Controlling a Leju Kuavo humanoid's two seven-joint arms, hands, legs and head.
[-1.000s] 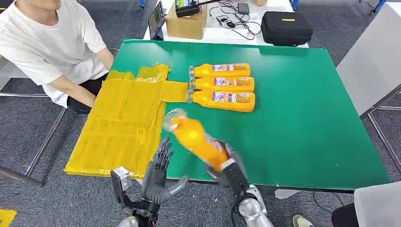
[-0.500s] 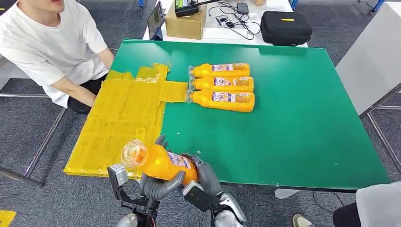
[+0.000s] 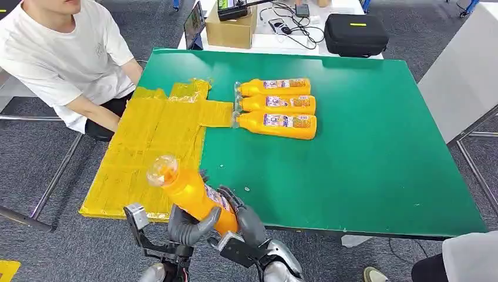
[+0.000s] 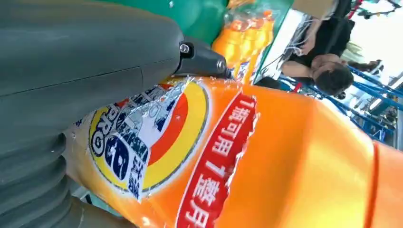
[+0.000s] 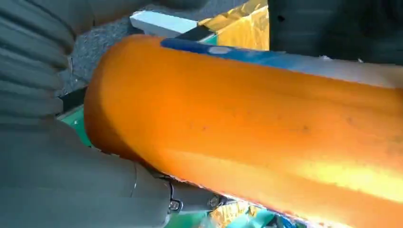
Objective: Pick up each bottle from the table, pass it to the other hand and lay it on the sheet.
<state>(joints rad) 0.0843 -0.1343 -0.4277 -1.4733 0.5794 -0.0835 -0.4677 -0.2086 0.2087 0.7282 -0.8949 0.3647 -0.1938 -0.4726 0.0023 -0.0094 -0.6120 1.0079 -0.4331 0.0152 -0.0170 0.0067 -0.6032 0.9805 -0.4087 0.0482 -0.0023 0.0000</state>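
An orange bottle [image 3: 189, 191] with a clear cap is held tilted above the table's near edge, cap pointing up and toward the yellow sheet [image 3: 154, 141]. My left hand [image 3: 189, 226] wraps its lower body from the left, thumb across the front. From the right, my right hand [image 3: 242, 218] opens at the bottle's base. The left wrist view has the bottle's label [image 4: 157, 137] under the thumb [image 4: 95, 57]. In the right wrist view the bottle [image 5: 266, 128] lies against the thumb [image 5: 71, 180]. Three more orange bottles [image 3: 278, 106] lie side by side on the green table [image 3: 364, 153].
A person in a white shirt [image 3: 64, 59] sits at the table's left, an arm by the sheet's far edge. Behind the green table stand a cardboard box [image 3: 230, 29], cables and a black case [image 3: 356, 34]. A grey surface [image 3: 464, 76] is at the right.
The bottle was carried left from the right hand alone to the near edge by the sheet, where the left hand closed on it. Since half a second ago it has tilted more upright.
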